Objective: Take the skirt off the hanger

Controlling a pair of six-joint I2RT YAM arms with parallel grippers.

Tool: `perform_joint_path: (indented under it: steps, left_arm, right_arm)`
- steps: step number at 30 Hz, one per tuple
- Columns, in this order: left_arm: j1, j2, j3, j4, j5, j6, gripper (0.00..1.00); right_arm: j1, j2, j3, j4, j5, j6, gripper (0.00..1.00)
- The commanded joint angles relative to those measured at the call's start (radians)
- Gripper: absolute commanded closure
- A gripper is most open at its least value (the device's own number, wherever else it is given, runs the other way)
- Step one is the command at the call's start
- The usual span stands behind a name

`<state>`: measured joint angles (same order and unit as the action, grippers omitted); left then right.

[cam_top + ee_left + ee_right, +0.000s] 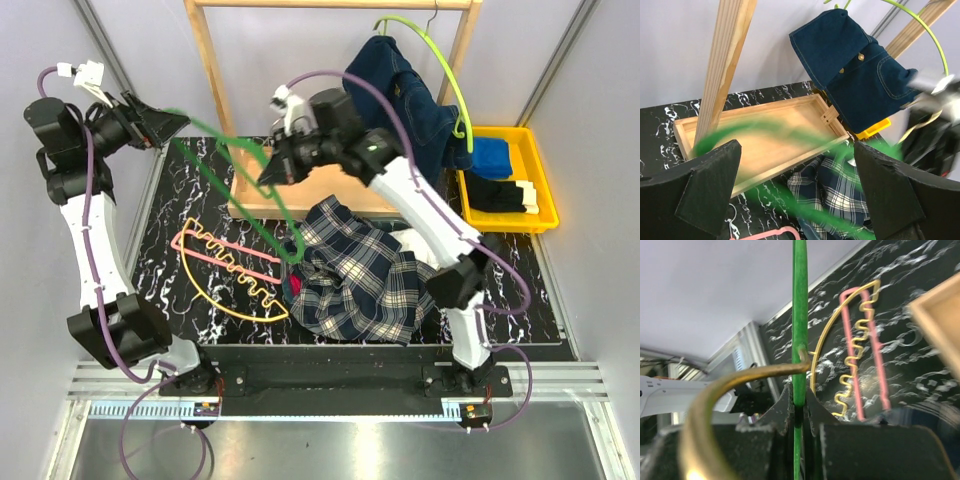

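The plaid skirt lies crumpled on the black marbled mat, right of centre; it also shows in the left wrist view. The dark green hanger is held in the air, slanting from near my left gripper down to the skirt's left edge. My right gripper is shut on the hanger's thin bar, with its brass hook curling beside the jaws. My left gripper is open at the hanger's upper end. The hanger shows as a green blur between its wide-apart jaws.
A wooden tray sits at the back under a wooden rack post. A denim garment hangs on a lime-green hanger. A yellow bin stands back right. Pink and pale yellow hangers lie on the mat. Red cloth peeks from under the skirt.
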<state>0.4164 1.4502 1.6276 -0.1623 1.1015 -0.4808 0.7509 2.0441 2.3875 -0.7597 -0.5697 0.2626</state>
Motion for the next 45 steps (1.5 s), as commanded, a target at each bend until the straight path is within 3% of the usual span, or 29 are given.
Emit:
perform_joint_path:
  steps: [1,8,17,18,19,20,21,23,24,30,31,35,38,41,42,45]
  left_arm:
    - [-0.001,-0.011,-0.02,0.15,0.04,-0.039,0.01]
    - [-0.008,0.019,-0.02,0.159,0.07,-0.035,0.01]
    - [-0.022,0.021,-0.008,0.159,0.113,-0.047,0.01]
    - [-0.022,0.021,-0.003,0.159,0.116,-0.056,0.01]
    - [-0.024,0.021,0.001,0.159,0.116,-0.062,0.01]
    - [-0.03,0.021,0.009,0.159,0.12,-0.067,0.01]
    - [-0.03,0.021,0.012,0.159,0.12,-0.07,0.01]
    - [-0.039,0.022,0.02,0.158,0.112,-0.073,0.01]
    - [-0.042,0.021,0.023,0.159,0.109,-0.079,0.01]
    - [-0.07,0.029,0.051,0.133,0.09,-0.081,0.01]
    - [-0.076,0.03,0.061,0.126,0.081,-0.078,0.01]
    - [-0.096,0.045,0.12,0.075,0.07,-0.065,0.01]
    - [-0.116,0.049,0.149,0.052,0.055,-0.062,0.01]
    - [-0.137,0.042,0.156,0.037,0.035,-0.055,0.01]
    - [-0.142,0.038,0.149,0.033,0.028,-0.048,0.01]
    - [-0.159,0.016,0.141,0.006,0.008,-0.004,0.01]
  right_arm:
    - [0.038,0.151,0.024,0.14,-0.13,0.105,1.0]
    - [0.048,0.347,-0.005,0.359,-0.294,0.288,1.0]
    - [0.1,0.508,0.039,0.442,-0.288,0.366,1.0]
    - [0.105,0.516,0.044,0.441,-0.282,0.362,0.93]
    - [0.105,0.513,0.045,0.435,-0.262,0.356,0.69]
    - [0.105,0.507,0.052,0.415,-0.242,0.337,0.53]
    - [0.104,0.49,0.064,0.343,-0.222,0.276,0.47]
    - [0.097,0.458,0.076,0.278,-0.151,0.216,0.25]
    - [0.094,0.403,0.065,0.243,-0.128,0.164,0.02]
    - [0.025,0.075,-0.113,0.174,0.115,0.038,0.0]
    - [0.013,0.041,-0.105,0.154,0.196,0.044,0.0]
    - [-0.108,-0.129,0.037,-0.069,0.237,-0.001,0.0]
    - [-0.186,-0.291,0.055,-0.081,0.258,-0.048,0.0]
    - [-0.261,-0.384,0.07,-0.105,0.598,-0.152,0.0]
    - [-0.268,-0.406,0.024,-0.092,0.86,-0.199,0.06]
    - [-0.266,-0.467,-0.104,0.029,1.138,-0.397,0.12]
